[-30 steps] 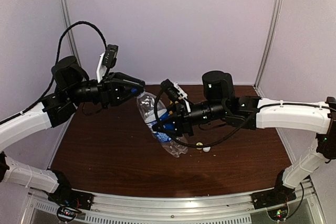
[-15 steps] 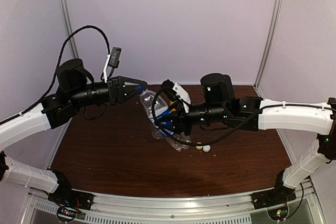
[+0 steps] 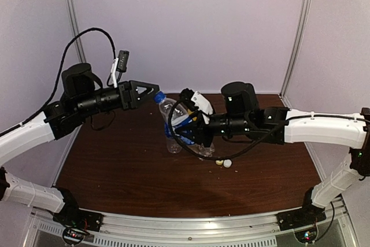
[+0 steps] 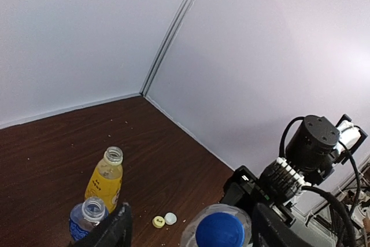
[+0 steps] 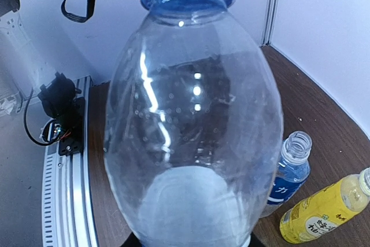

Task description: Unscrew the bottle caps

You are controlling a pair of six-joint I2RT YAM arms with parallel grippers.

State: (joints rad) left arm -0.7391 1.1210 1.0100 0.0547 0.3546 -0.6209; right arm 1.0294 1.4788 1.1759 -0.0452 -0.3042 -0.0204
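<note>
Blue cap (image 4: 219,231) cropped; right gripper (image 3: 185,130) hidden behind bottle (image 5: 191,114).

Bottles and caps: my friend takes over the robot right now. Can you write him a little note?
The left gripper is open, one finger on each side of the blue cap, not closed on it.
The right gripper is shut on the tall clear bottle, cap end up.
Done: the yellow bottle and the short clear bottle stand open on the table; the yellow cap and the white cap lie beside them.
Left: unscrew the blue cap.
</note>
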